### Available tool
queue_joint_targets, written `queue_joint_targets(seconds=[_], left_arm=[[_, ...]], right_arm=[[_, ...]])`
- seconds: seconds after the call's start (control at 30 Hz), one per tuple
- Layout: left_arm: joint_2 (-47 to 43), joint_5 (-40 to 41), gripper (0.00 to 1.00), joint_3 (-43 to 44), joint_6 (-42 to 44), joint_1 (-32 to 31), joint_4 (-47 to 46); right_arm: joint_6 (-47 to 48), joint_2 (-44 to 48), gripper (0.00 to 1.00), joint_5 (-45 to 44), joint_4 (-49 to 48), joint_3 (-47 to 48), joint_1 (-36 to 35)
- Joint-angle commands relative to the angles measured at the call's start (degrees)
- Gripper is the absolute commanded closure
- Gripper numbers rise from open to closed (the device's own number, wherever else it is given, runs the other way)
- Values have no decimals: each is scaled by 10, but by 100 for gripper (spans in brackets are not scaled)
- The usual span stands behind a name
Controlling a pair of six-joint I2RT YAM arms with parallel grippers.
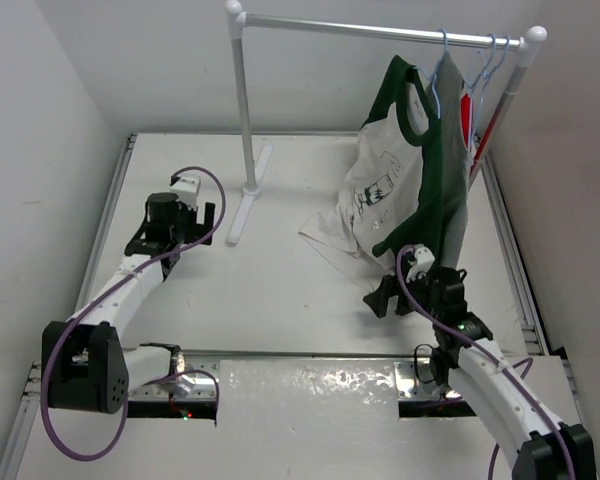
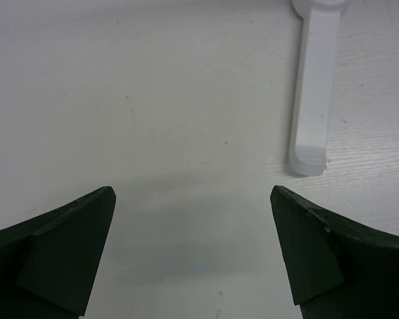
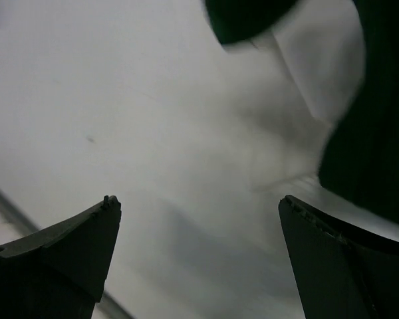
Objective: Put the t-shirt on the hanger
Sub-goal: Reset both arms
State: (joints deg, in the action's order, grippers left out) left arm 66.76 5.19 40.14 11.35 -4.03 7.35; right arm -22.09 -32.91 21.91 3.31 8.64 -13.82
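At far left, left gripper (image 1: 190, 215), jaws parted and empty, over the white table (image 1: 280, 290). Right of centre, white t-shirt with dark green sleeves (image 1: 385, 190) drapes from the thin light-blue hanger (image 1: 440, 75) (hem on the table), long axis one to seven o'clock. Right gripper (image 1: 382, 297), also parted, nearer, shirt at its twelve o'clock.
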Motion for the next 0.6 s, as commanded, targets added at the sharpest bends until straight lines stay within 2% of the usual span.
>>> queue_joint_targets(seconds=[0.0, 0.1, 0.23, 0.4, 0.57], left_arm=[[-12, -5, 0, -27, 3, 8, -88], [-10, -47, 0, -48, 13, 8, -102], [-3, -31, 0, -62, 15, 8, -121], [-2, -17, 0, -66, 17, 8, -124], [-3, -12, 0, -71, 25, 8, -124]], right_arm=[[47, 26, 1, -106, -99, -30, -4], [76, 7, 1, -142, -130, -57, -4], [62, -21, 1, -159, -200, -104, -4], [39, -1, 1, -204, -274, -186, -4], [41, 41, 1, -212, -241, -180, -4]])
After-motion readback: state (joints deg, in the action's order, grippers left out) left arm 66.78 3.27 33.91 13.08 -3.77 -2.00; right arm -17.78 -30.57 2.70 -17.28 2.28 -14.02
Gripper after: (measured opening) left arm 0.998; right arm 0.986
